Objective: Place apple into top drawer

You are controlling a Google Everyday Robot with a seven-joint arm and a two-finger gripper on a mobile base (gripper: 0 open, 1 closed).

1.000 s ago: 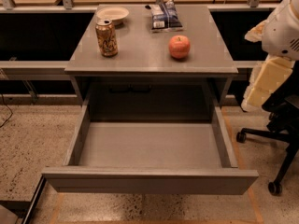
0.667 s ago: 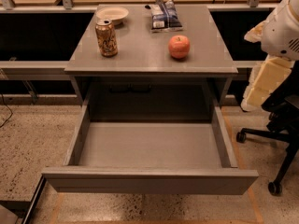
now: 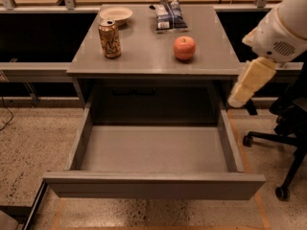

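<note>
The red-orange apple [image 3: 184, 48] sits on the grey desk top [image 3: 144, 56], right of centre. The top drawer [image 3: 153, 152] is pulled wide open below the desk top, and its smooth grey inside holds nothing. My gripper [image 3: 238, 98] hangs at the right side of the desk, cream-coloured under the white arm [image 3: 283, 28]. It is below and to the right of the apple, apart from it, just outside the drawer's right wall, and it holds nothing that I can see.
A gold-brown drink can [image 3: 110, 39] stands at the desk's left. A shallow bowl [image 3: 115, 15] and a blue snack bag [image 3: 170, 17] lie at the back. A black office chair [image 3: 288, 128] stands to the right, behind the arm.
My gripper has shifted a little to the left, closer to the desk's right side. The apple, the can and the drawer have not moved.
</note>
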